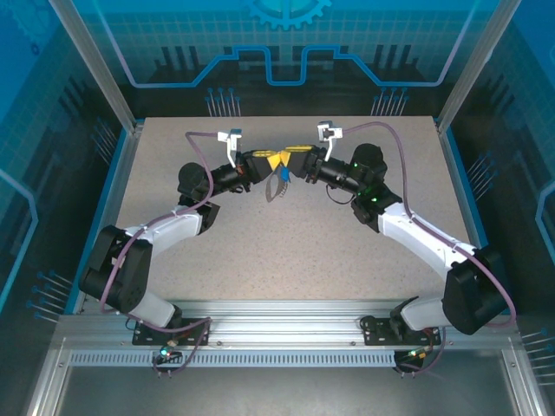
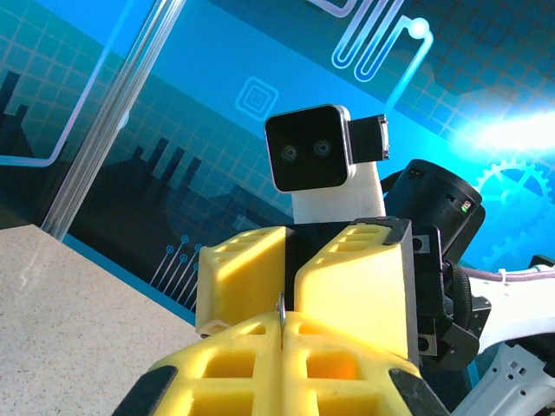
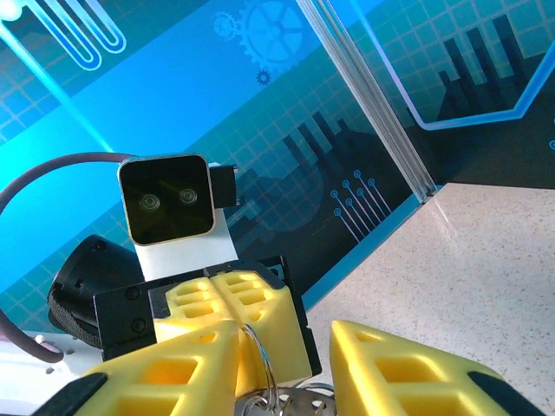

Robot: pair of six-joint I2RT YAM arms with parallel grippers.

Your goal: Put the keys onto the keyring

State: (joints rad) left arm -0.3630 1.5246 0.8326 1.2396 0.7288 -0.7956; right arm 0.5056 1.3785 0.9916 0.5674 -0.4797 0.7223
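The left pincer (image 1: 267, 160) and right pincer (image 1: 295, 157) are yellow, the tabletop (image 1: 286, 260) speckled beige. The key (image 1: 284, 185) is blue-headed, the keyring (image 1: 272, 191) grey, the walls (image 1: 286, 52) blue with circuit patterns.

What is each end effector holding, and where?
The left end effector pinches the keyring by its silver ring's rim. The right end effector is open around that ring, apparently gripping nothing.

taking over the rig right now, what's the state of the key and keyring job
Left gripper: shut on the keyring at its metal ring, raised over the table.
Right gripper: open, fingers either side of that ring.
Blue key: hanging just below the two grippers.
Done: key and keyring are up together mid-air.
Left: unclear whether the key is on the ring; check, then finish threading if needed.
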